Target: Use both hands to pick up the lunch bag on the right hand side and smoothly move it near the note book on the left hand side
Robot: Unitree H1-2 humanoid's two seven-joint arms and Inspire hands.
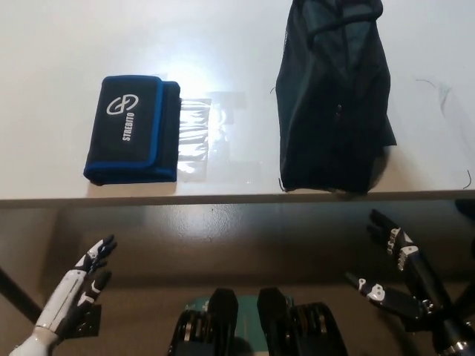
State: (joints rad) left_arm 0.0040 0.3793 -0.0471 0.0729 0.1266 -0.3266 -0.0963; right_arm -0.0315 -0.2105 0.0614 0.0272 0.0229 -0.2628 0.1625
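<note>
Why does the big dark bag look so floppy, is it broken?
Not broken. The lunch bag slumps crumpled on the table, with loose threads beside it. The notebook lies flat.

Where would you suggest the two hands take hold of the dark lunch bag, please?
Take the lunch bag by its two long sides, left hand on its left flank, right hand on its right. It lies soft and slumped, lengthwise away from the robot; a handle shows at its far end.

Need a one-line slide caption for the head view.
Both hands, left and right, open below the table edge; lunch bag and blue-trimmed notebook untouched.
</note>
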